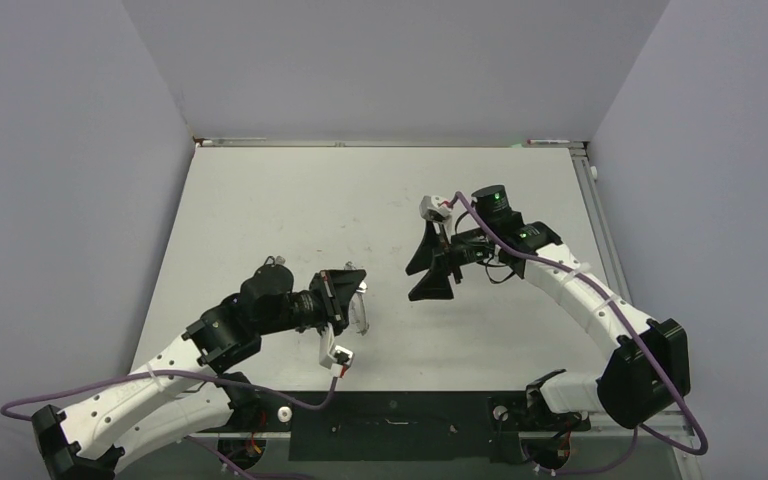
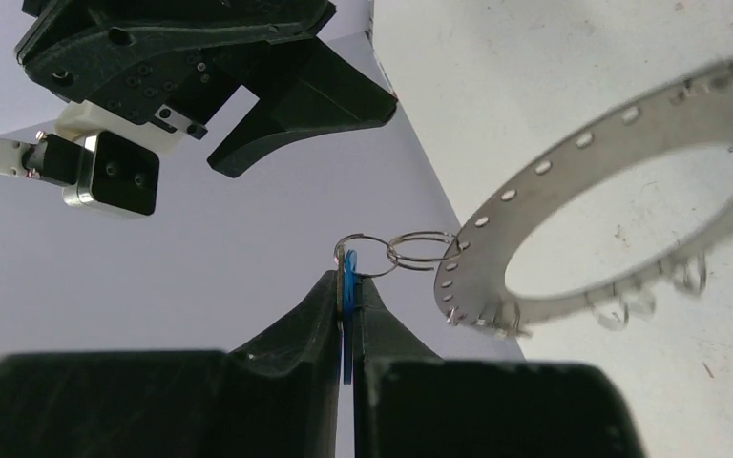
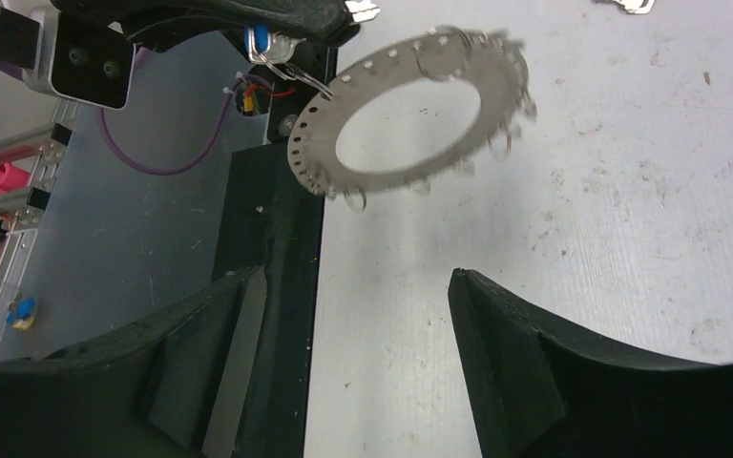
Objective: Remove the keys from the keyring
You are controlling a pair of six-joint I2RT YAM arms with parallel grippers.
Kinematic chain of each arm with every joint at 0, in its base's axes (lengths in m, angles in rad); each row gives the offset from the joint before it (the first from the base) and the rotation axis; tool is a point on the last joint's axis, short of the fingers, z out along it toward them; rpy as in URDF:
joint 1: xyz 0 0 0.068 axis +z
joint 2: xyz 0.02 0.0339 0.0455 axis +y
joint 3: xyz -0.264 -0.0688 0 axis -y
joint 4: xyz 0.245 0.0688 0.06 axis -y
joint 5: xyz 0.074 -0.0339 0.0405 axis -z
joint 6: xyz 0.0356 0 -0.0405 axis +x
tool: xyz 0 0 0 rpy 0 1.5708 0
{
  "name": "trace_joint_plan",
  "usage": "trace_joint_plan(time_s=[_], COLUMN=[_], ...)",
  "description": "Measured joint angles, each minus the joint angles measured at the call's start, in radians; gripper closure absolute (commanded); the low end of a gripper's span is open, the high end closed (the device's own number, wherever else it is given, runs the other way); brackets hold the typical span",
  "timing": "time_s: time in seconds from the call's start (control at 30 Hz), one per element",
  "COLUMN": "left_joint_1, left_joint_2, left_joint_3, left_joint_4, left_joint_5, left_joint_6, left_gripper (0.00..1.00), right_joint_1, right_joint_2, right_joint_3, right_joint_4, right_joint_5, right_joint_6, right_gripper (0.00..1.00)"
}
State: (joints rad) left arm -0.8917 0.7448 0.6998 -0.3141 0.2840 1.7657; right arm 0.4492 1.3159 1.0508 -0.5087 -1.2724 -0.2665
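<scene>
My left gripper (image 2: 348, 281) is shut on the blue-headed key (image 2: 348, 289), held edge-on between the pads. Two small wire loops (image 2: 418, 250) link the key to the keyring (image 2: 534, 191), a flat grey perforated ring that hangs off the table, tilted, to the right of the fingers. In the right wrist view the keyring (image 3: 317, 134) hangs ahead of my right gripper (image 3: 353, 275), which is open, empty and apart from it. In the top view the left gripper (image 1: 352, 295) and right gripper (image 1: 422, 272) face each other mid-table, with the ring (image 1: 362, 315) faint by the left fingers.
A loose silvery key (image 3: 630, 5) lies on the white table at the far edge of the right wrist view. A black strip (image 3: 277, 219) runs along the table's near edge. Grey walls enclose the table (image 1: 260, 200) on three sides.
</scene>
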Motion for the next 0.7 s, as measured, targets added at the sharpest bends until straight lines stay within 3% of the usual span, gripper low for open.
trace_joint_plan(time_s=[0.47, 0.7], left_joint_1=[-0.004, -0.003], left_joint_2=[0.011, 0.018], left_joint_3=[0.000, -0.002], left_joint_4=[0.114, 0.161], left_joint_5=[0.040, 0.049], left_joint_6=[0.016, 0.007], left_gripper=[1.00, 1.00], right_joint_1=[0.105, 0.171], right_joint_2=[0.011, 0.016], right_joint_3=[0.117, 0.098], right_joint_4=[-0.001, 0.103], right_joint_5=[-0.045, -0.039], right_joint_6=[-0.190, -0.109], right_gripper=[0.48, 0.52])
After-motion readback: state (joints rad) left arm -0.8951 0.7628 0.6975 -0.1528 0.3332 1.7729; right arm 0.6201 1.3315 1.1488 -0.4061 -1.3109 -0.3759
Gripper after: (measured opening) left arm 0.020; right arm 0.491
